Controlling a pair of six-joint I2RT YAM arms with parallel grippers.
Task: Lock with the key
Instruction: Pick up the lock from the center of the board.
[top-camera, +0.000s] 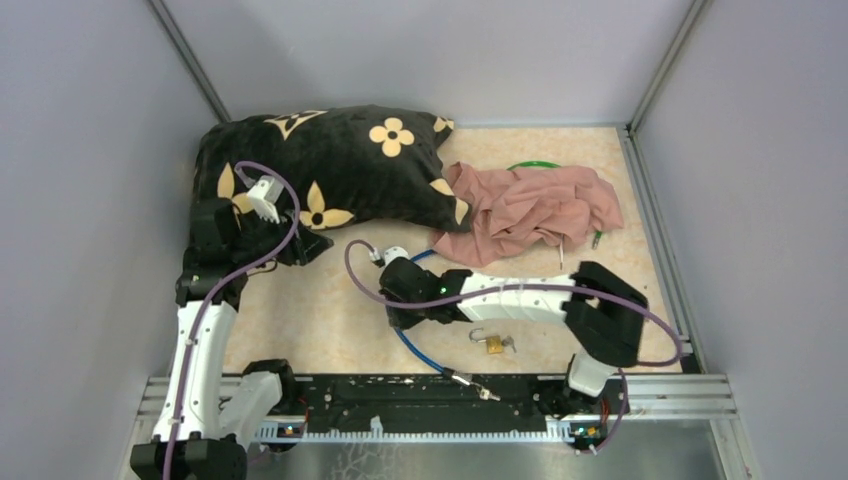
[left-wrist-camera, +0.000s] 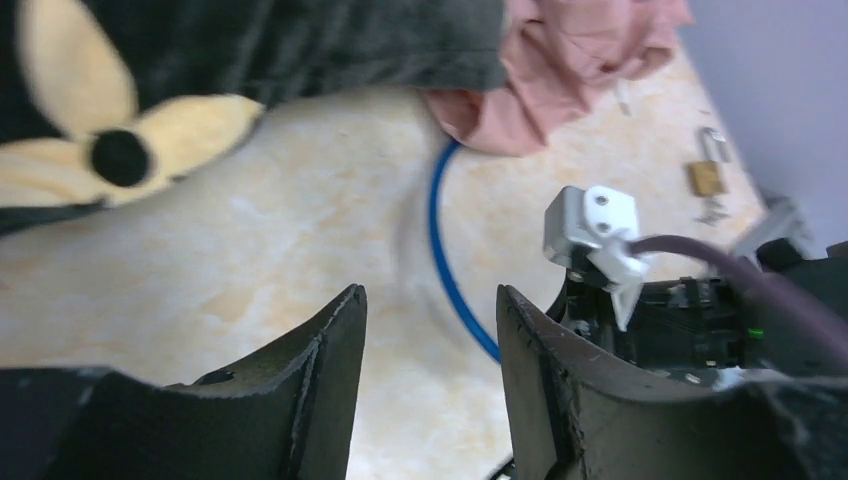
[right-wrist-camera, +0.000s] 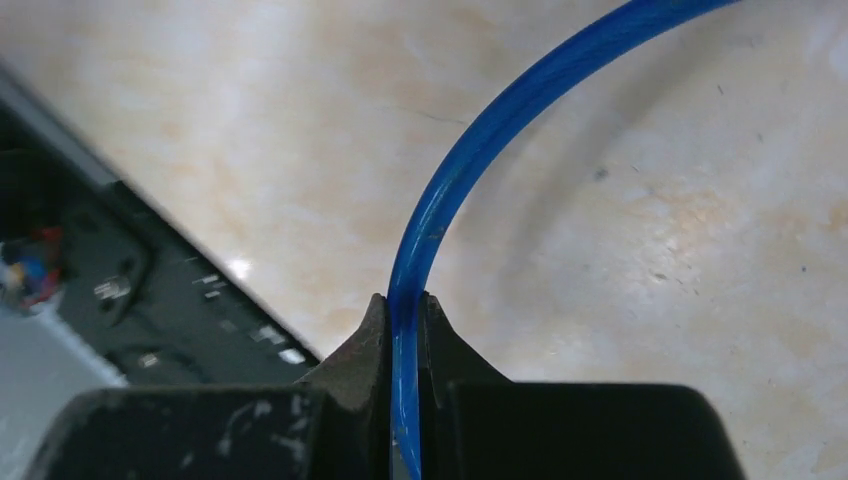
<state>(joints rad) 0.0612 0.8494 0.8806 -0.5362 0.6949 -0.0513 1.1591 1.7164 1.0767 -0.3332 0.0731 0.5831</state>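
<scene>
A small brass padlock (top-camera: 492, 343) with its shackle open lies on the table near the front edge. Small metal keys (top-camera: 510, 345) lie beside it. Both also show far right in the left wrist view, the padlock (left-wrist-camera: 705, 177) above the keys (left-wrist-camera: 712, 210). My right gripper (top-camera: 402, 318) is left of the padlock and shut on a thin blue cable (top-camera: 415, 350). The right wrist view shows the cable (right-wrist-camera: 470, 150) pinched between the fingertips of the gripper (right-wrist-camera: 405, 300). My left gripper (top-camera: 300, 245) is open and empty by the pillow's front edge, its jaws (left-wrist-camera: 430, 300) apart above bare table.
A black pillow (top-camera: 330, 170) with beige flowers lies at the back left. A pink cloth (top-camera: 530, 210) is heaped at the back right over a green cable (top-camera: 540, 165). A black rail (top-camera: 440, 400) runs along the front edge. Grey walls close in three sides.
</scene>
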